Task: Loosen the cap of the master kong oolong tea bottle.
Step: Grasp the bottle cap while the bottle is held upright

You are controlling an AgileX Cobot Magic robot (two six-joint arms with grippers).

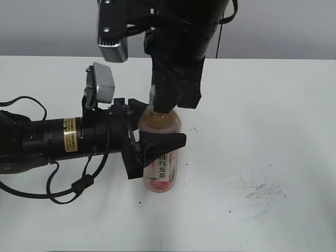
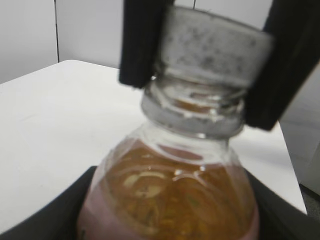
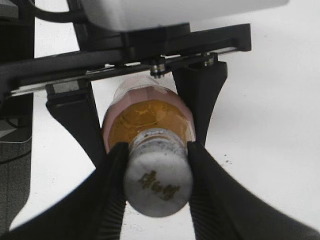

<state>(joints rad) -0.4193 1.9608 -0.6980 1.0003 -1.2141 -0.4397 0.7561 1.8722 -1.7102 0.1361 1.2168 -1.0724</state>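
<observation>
The master kong oolong tea bottle (image 1: 161,173) stands upright on the white table, amber tea showing above its pink label. From the left, my left gripper (image 1: 160,125) is shut on the bottle's body just under the shoulder, one black finger on each side (image 3: 200,95). My right gripper (image 3: 157,175) comes down from above and is shut on the cap (image 3: 159,182), a white-grey round cap with a dark logo on top. In the left wrist view the cap (image 2: 212,42) sits pinched between the right gripper's two dark fingers (image 2: 142,40), above the bottle's neck and shoulder (image 2: 170,190).
The white table (image 1: 273,105) spreads to the right of the bottle, with a patch of dark smudges (image 1: 260,194) at the front right. The left arm's black body and cables (image 1: 47,139) lie across the left side. The table's far edge meets a grey wall.
</observation>
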